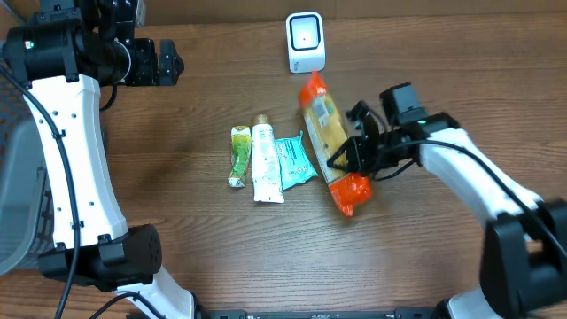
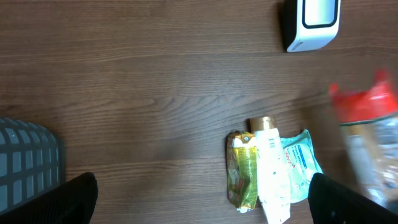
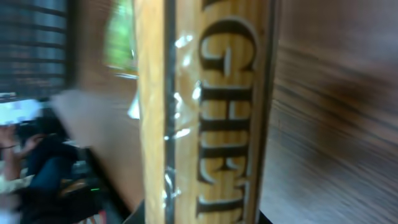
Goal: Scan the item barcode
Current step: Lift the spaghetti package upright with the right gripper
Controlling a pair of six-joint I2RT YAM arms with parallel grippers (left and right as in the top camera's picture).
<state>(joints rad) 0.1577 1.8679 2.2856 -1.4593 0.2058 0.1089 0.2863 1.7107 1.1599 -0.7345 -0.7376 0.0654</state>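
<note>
Spaghetti pack (image 3: 205, 112) pretty much fills the right wrist cam, big brown lettering on clear wrap running top to bottom, so that's the closest thing by far. From overhead the same pack (image 1: 330, 133) is held at an angle above the wood surface (image 1: 177, 221), one orange end pointing up toward the white scanner (image 1: 306, 42) and the other orange end down near the arm. Right fingers (image 1: 350, 158) look closed on it, gripping low on the pack just above that bottom orange end. It's off the surface already tbh, and it's blurry at the edge of the left wrist cam. Left fingers (image 1: 168, 60) are spread wide open w/ nothing in them, parked up at the top left, well apart from everything. Other stuff just beside the pack: a green tube (image 1: 239, 155), a white tube (image 1: 266, 159) and a teal wipes packet (image 1: 295, 159) in a row, plus a grey basket (image 1: 18, 177) off at the left edge. Step-wise imo the grab is done and it's about to go into the present-to-scanner part. Can't see a barcode anywhere in these views, so next move is prob to swing the pack over to the scanner and roll the wrist until the code side faces the scanner window. Pack is long and held near one end, so I'd guess the far end sags or swings; it should go slow and stay clear of the tubes.
</note>
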